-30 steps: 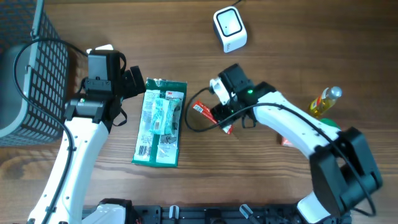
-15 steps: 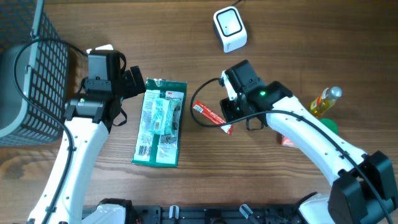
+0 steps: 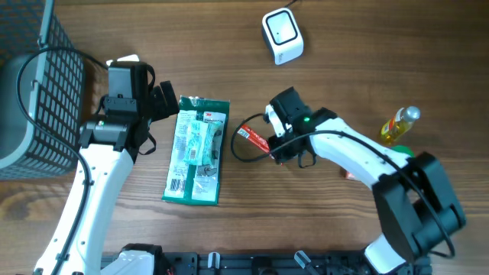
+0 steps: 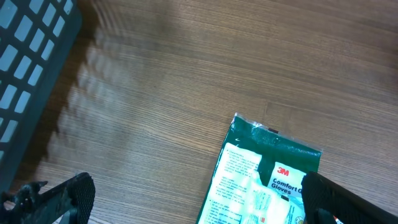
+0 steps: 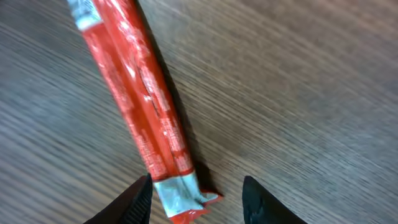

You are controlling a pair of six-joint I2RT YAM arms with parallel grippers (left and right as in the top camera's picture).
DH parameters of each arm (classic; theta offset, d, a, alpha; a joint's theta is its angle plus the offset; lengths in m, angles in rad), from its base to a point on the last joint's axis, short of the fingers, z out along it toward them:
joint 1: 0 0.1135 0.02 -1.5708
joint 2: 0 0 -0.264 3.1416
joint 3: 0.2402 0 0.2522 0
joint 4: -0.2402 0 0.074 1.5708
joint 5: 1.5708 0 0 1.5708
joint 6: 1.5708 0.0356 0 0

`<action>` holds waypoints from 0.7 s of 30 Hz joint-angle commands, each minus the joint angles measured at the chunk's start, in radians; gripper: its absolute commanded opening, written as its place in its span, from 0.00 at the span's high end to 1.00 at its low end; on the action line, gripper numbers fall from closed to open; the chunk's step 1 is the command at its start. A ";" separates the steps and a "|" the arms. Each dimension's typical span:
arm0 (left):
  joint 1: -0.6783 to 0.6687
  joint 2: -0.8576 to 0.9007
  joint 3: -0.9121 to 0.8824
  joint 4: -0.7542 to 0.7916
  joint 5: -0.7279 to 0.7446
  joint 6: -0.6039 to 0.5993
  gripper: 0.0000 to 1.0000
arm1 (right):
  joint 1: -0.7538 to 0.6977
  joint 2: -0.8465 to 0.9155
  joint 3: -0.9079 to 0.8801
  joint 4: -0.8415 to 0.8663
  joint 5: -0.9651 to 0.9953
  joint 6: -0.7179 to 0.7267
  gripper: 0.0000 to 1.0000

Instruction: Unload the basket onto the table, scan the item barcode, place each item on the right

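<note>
left gripper (image 4: 199, 198) wide near gloves pack (image 3: 197, 150) | right gripper (image 5: 196, 198) straddles red packet (image 5: 140, 93), grip unclear; overhead hides jaws

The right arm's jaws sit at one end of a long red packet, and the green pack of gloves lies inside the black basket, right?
No: the overhead view shows the green pack of gloves on the table, outside the black basket. The right arm's jaws and the long red packet are as you say.
</note>
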 commanded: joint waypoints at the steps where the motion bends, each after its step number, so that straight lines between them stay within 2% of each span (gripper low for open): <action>1: 0.004 -0.003 0.011 0.003 -0.006 -0.016 0.00 | -0.002 0.039 -0.008 0.005 -0.016 -0.021 0.53; 6: 0.004 -0.003 0.011 0.003 -0.006 -0.016 0.00 | 0.007 0.042 -0.008 0.005 -0.020 -0.023 0.51; 10: 0.004 -0.003 0.011 0.003 -0.006 -0.016 0.00 | 0.029 0.043 -0.008 0.013 -0.019 -0.056 0.46; 21: 0.004 -0.003 0.011 0.003 -0.006 -0.016 0.00 | 0.032 0.051 -0.007 0.025 -0.014 -0.066 0.47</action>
